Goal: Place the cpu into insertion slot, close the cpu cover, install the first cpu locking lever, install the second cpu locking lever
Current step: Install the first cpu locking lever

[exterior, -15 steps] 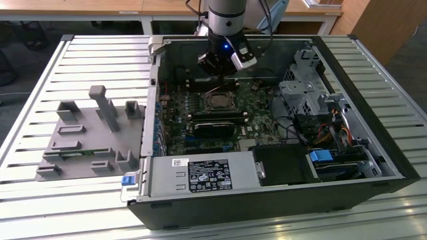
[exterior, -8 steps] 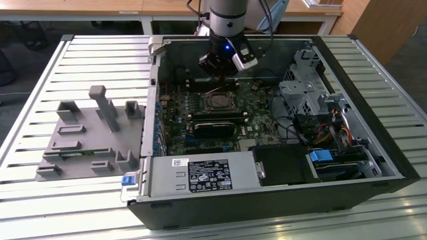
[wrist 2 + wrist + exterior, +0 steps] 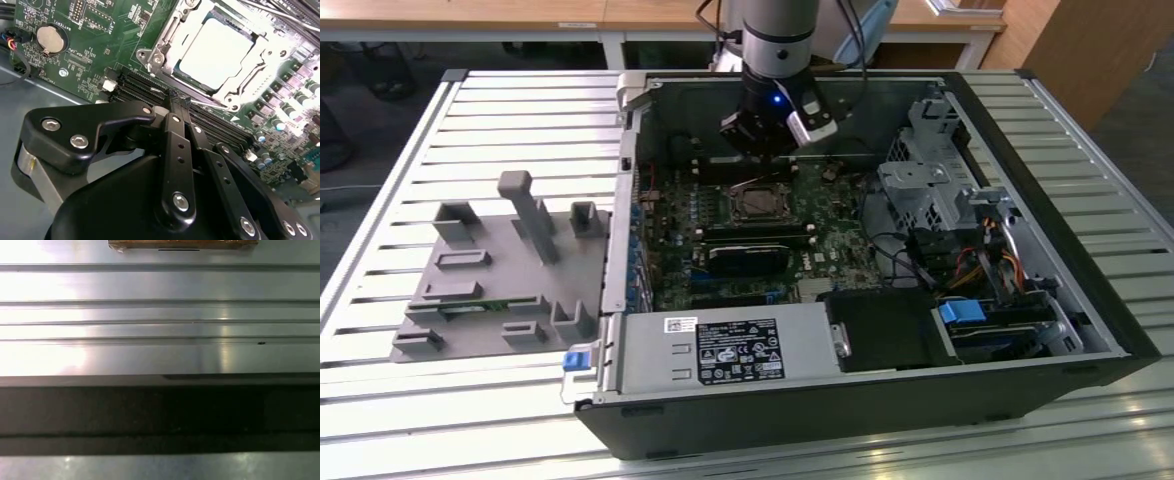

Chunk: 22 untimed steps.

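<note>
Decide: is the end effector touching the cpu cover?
Apart. In the second wrist view, the end effector ends over the black memory slots, short of the cpu cover.

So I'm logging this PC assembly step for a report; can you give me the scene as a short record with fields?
setting: open computer case lying on a slatted metal table
cpu: seated in the insertion slot
cpu cover: down around the cpu
gripper: fingers shut, empty, above the memory slots next to the socket
gripper in the exterior view: over the motherboard, at the far end of the case
beside the case: grey fixture tray on the exterior view's left
</note>
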Each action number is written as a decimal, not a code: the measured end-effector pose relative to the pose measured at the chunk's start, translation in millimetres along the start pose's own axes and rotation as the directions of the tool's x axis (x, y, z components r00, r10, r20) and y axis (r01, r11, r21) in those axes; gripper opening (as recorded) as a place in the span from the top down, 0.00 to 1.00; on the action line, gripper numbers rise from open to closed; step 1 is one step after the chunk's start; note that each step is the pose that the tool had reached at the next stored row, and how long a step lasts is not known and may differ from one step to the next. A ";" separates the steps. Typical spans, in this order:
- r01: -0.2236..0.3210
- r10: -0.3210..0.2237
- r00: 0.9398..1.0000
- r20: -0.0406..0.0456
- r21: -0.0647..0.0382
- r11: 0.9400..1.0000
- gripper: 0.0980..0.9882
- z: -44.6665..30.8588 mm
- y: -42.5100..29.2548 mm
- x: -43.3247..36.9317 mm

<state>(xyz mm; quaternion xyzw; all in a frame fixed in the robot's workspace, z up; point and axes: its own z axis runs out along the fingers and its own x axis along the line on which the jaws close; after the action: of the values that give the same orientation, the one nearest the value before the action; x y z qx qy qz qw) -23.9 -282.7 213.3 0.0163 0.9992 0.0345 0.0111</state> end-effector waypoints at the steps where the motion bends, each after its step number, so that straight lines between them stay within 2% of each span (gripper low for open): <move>1: 0.000 0.000 1.000 0.000 0.001 1.000 0.99 1.2 0.1 -0.5; 5: 0.000 0.000 1.000 0.000 0.004 1.000 0.99 5.8 0.1 -1.2; 10: 0.000 0.000 1.000 0.000 0.014 1.000 0.99 9.3 0.1 -1.8; 22: 0.001 -0.001 1.000 0.002 0.052 0.999 0.99 14.5 0.8 -3.2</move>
<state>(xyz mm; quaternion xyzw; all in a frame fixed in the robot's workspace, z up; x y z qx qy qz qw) -20.3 -281.0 198.9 0.0160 0.9998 0.0087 0.0115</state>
